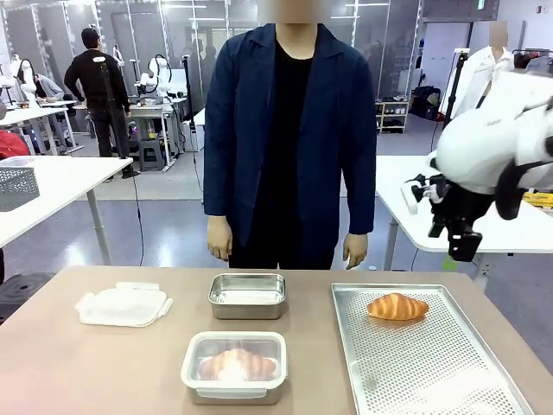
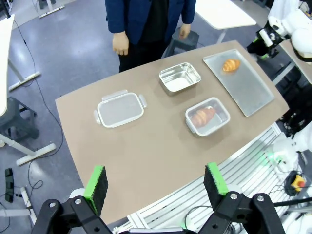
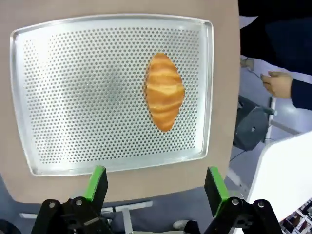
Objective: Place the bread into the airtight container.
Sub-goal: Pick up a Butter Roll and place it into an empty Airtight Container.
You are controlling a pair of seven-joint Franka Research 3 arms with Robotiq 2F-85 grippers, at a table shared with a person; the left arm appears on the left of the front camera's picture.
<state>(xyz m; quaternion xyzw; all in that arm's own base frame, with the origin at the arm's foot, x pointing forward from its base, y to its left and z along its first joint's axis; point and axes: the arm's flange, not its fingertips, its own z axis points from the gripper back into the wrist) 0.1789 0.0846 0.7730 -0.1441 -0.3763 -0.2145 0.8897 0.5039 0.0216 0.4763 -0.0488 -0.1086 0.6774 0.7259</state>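
Right gripper (image 3: 156, 184) hung over the croissant (image 3: 165, 91) on the right tray (image 3: 73, 97), left gripper (image 2: 155, 181) above the table's (image 2: 146, 151) near edge; both jaws gaped wide, empty.

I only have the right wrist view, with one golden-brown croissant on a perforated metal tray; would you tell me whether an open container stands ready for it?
Observer: Yes. An open rectangular steel container stands left of the perforated metal tray, on the side toward the person.
Operator: Is there a loose lid nearby?
Observer: A clear plastic clip lid lies flat on the brown table, further left.
Operator: And is another croissant about?
Observer: A second golden-brown croissant lies inside a steel container closed with a clear lid, near the robot's edge.
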